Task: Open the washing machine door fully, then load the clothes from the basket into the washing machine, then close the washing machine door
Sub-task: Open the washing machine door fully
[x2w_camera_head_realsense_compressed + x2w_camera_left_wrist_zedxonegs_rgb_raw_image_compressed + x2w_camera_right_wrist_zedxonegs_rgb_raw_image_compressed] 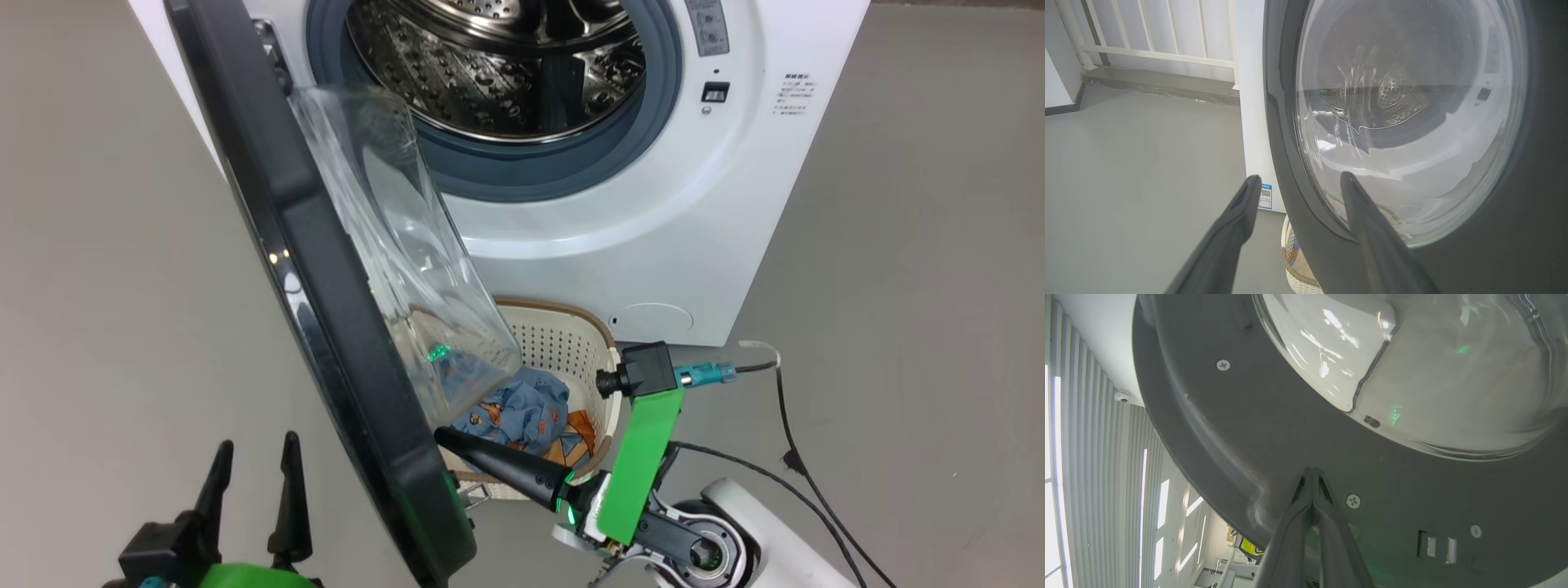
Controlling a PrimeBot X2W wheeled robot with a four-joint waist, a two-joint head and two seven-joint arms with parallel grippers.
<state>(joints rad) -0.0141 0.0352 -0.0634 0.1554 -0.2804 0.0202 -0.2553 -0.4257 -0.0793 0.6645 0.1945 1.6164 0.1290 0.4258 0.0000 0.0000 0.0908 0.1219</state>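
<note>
White steel makes up the biggest thing here, the washing machine (pixel 653 229), which stands beyond both pincers with its perforated drum (pixel 498 73) and grey-blue seal (pixel 531 175) laid bare. The washing machine door (pixel 314 302) is swung out about halfway and stands between the two pincers, its glossy black rim edge-on in the head view and its glass bowl bulging toward the right pincer's side. The basket (pixel 571 343) sits on the floor just past the right pincer, low against the machine's front and partly under the glass bowl. The clothes (pixel 522 412), blue with orange print, lie inside it, none loaded yet.

The right pincer (pixel 445 437) has its fingers pressed together on nothing, and its tips meet the door's inner face near the lower rim, just beside a screw in the right wrist view. The left pincer (pixel 257 445) is spread wide and empty on the door's outer side, close to the rim but apart from it.

The step in hand looks to be the first one, opening the door fully. The next move likely calls for the right pincer to push the inner face outward along the hinge's arc, while the left pincer gives way or steadies the rim.
</note>
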